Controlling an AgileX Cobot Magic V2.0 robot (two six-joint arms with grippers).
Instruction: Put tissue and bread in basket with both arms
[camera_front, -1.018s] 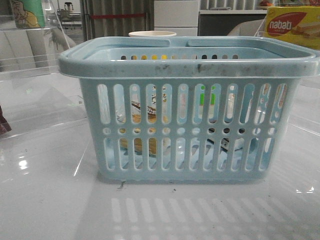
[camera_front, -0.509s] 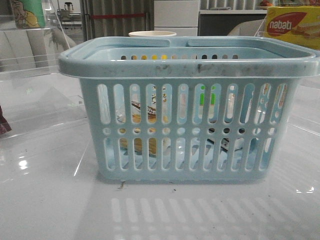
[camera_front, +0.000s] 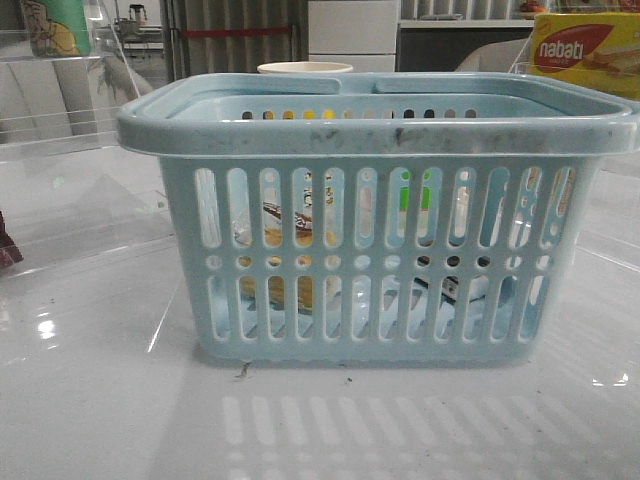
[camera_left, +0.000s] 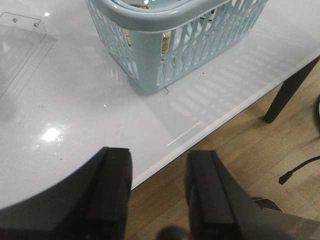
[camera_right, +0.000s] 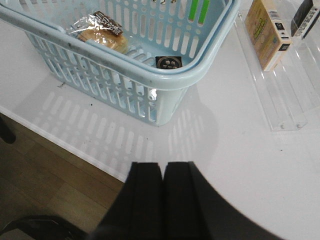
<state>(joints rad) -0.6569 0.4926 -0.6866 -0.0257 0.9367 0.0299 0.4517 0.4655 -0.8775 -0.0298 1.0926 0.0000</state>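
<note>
Apparently end phase: bread (camera_right: 102, 34) lies inside basket (camera_right: 165, 80), toward its 9 o'clock end in front view. Tissue not clearly identifiable. Left claw (camera_left: 159, 185) gapes empty; right claw (camera_right: 162, 200) closed, empty, both off the tabletop (camera_right: 240, 150) edge. Next: verify tissue.

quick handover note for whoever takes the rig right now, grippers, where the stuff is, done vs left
Left gripper: open, empty, pulled back near the table edge.
Right gripper: shut, empty, also clear of the basket.
Bread: lying on the basket floor.
Tissue: a small pack with black marks sits in the basket's corner; it looks like the tissue, but little of it shows.
Done: both items appear to be in.
Left: probably nothing; confirm the tissue.
</note>
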